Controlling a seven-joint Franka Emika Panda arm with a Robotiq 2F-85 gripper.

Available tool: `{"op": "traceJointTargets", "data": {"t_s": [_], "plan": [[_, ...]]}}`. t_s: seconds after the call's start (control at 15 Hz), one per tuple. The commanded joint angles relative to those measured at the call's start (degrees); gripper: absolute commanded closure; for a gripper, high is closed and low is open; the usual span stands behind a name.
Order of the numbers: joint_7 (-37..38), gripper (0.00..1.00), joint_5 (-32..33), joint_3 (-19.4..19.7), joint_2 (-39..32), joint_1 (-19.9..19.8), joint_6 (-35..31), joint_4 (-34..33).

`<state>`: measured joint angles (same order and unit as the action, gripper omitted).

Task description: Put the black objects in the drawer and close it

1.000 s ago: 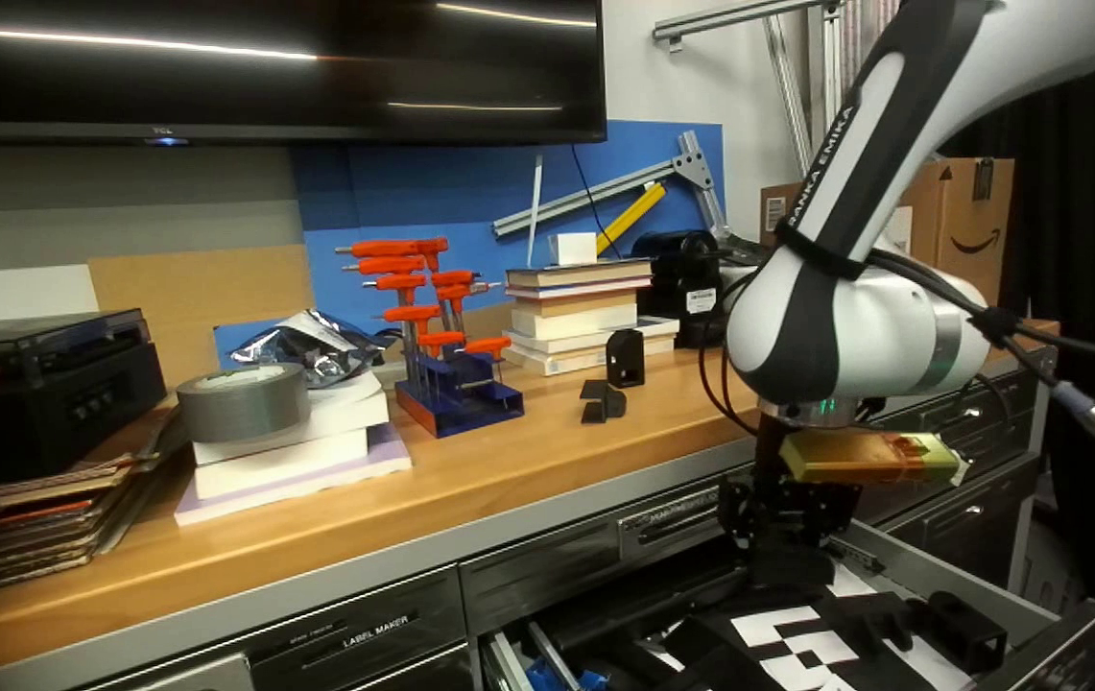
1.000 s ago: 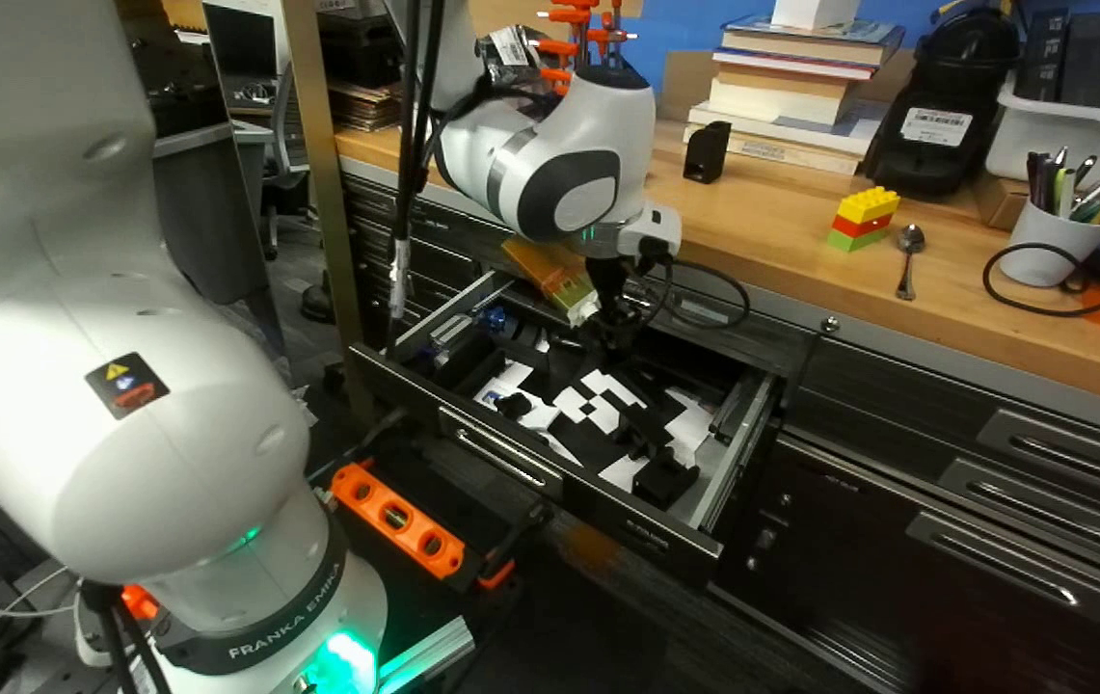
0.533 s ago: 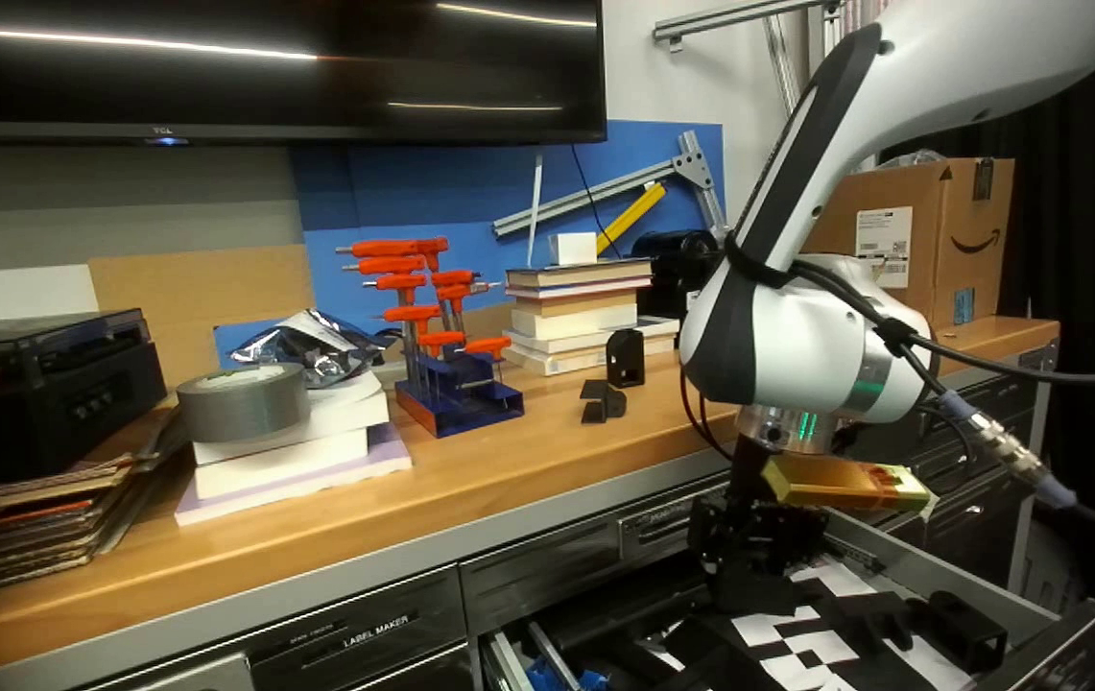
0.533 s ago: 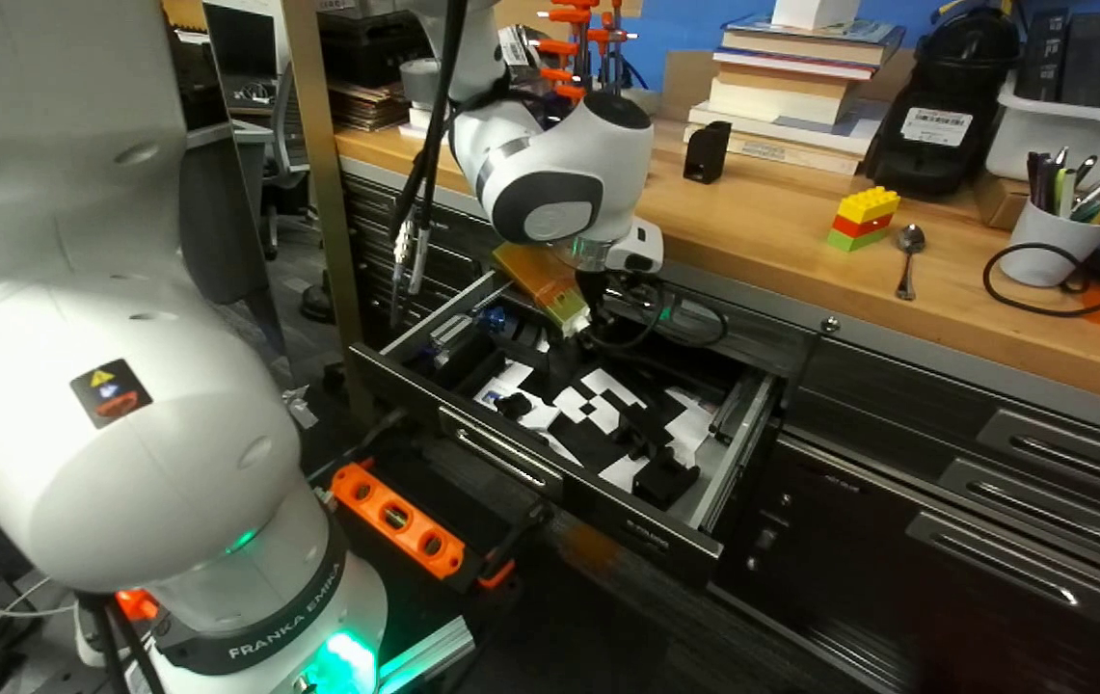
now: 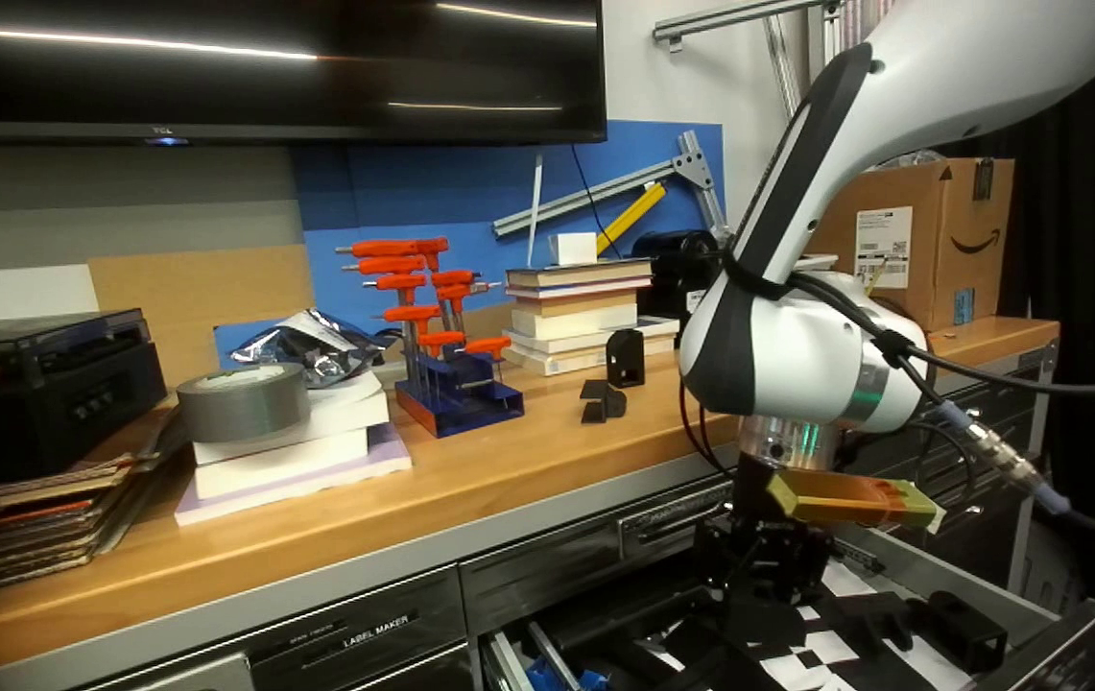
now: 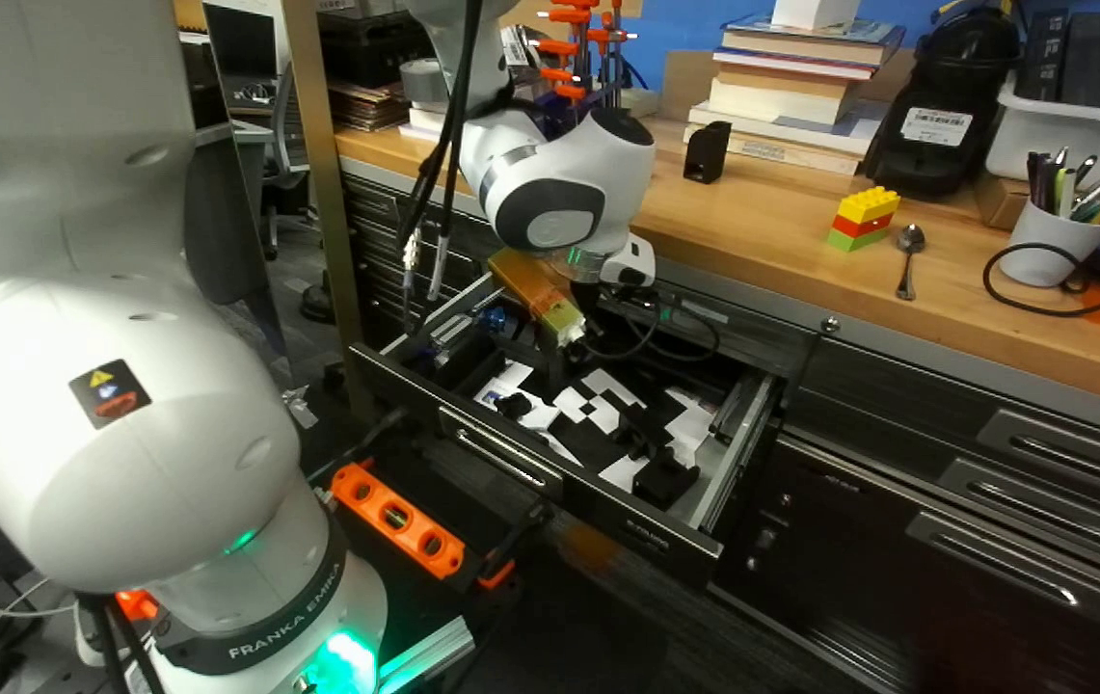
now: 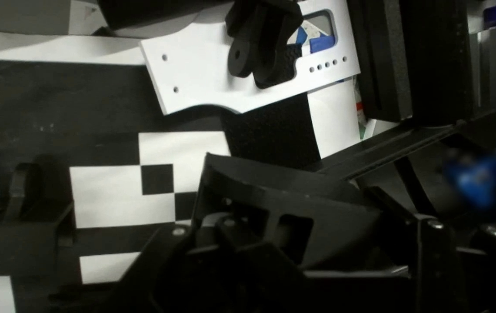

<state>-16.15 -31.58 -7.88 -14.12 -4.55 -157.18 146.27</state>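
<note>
The drawer (image 6: 501, 449) is pulled out, and a black-and-white patterned sheet (image 6: 590, 407) lines its bottom. My gripper (image 7: 317, 221) hangs low over it, toward its back. Between its fingers, in the wrist view, is a chunky black object (image 7: 256, 187) with rectangular holes, tilted and gripped. In an exterior view this held black object (image 5: 764, 619) is a dark shape below the gripper, hard to tell from the sheet. Another black object (image 5: 626, 358) stands upright on the counter, with a flatter black object (image 5: 602, 401) beside it. Inside the drawer lies a further black part (image 6: 665, 479).
A white plate (image 7: 195, 65) with a black bracket on it lies in the drawer. Metal rails (image 6: 742, 448) edge its sides. On the counter are stacked books (image 5: 576, 317), orange hex keys (image 5: 403, 278), toy bricks (image 6: 862, 222) and a spoon (image 6: 908, 260). A yellow-amber block (image 5: 854, 499) rides on my wrist.
The arm has swung leftward in both exterior views and come lower over the drawer, the black object moving with it. Over the last half second the motion is small. Counter things stay put.
</note>
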Motion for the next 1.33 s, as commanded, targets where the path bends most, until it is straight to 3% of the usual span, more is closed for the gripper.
{"op": "traceJointTargets", "data": {"t_s": [0.0, 0.47, 0.53, 0.6, 0.67, 0.93, 1.27], "plan": [[1.11, 0.58, 3.10, 0.71, -1.53, -0.33, 1.44, -1.74], [5.59, 0.58, 11.44, 3.64, -4.79, -0.40, 2.06, -3.08], [6.50, 0.20, 12.20, 4.07, -5.28, -0.30, 2.60, -3.48], [6.68, 0.07, 12.31, 4.04, -5.53, -0.49, 2.62, -3.71], [7.03, 0.02, 12.52, 4.06, -5.75, -0.56, 2.68, -3.91], [8.42, 0.00, 13.94, 4.68, -5.05, -0.23, 3.35, -4.40], [14.93, 0.00, 25.78, 9.95, 3.36, 2.34, 8.41, -5.10]]}}
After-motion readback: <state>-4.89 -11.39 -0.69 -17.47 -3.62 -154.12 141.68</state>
